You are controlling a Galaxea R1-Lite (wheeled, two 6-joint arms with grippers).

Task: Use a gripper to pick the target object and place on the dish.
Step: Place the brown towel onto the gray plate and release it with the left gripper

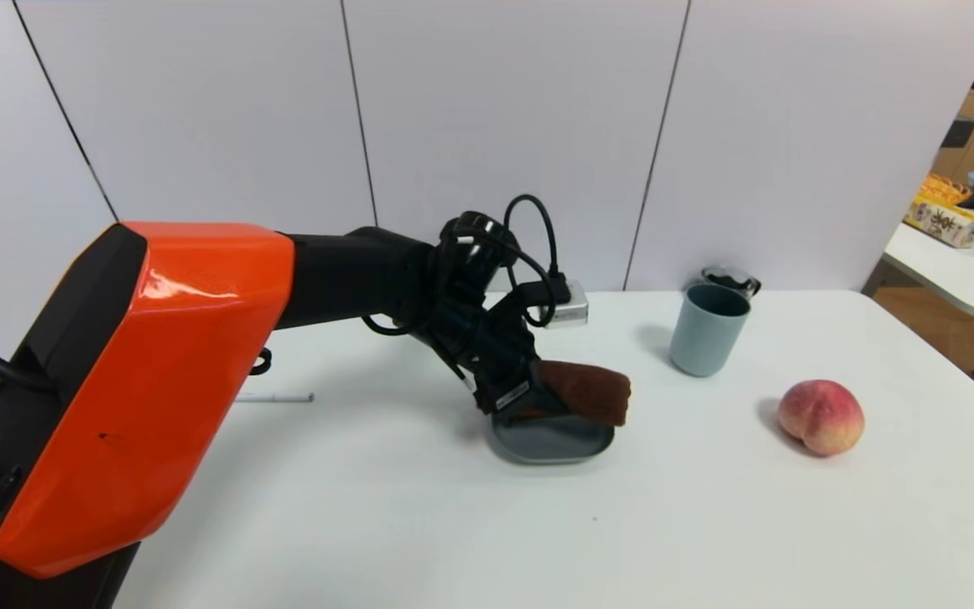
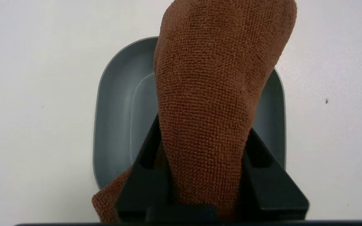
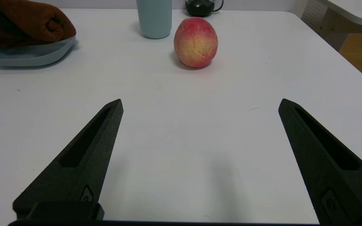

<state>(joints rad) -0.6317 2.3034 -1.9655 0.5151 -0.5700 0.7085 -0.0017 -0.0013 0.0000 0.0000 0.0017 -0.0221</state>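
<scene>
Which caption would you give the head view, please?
Left gripper at the dish, brown towel between its jaws; cup and peach beyond.

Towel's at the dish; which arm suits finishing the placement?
The left, I'd say: its pincer is at the brown towel, over the dish. The right pincer hangs open, away over bare table.

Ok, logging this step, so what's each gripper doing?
Left gripper: jaws on either side of the brown towel, over the dish.
Right gripper: open, empty, above the table.

White table [image 1: 707, 524], grey-blue dish [image 1: 553, 444], cup [image 1: 707, 334], pen [image 1: 276, 397], peach [image 1: 821, 417] (pink-yellow), dark mug [image 3: 200, 7] near the cup
</scene>
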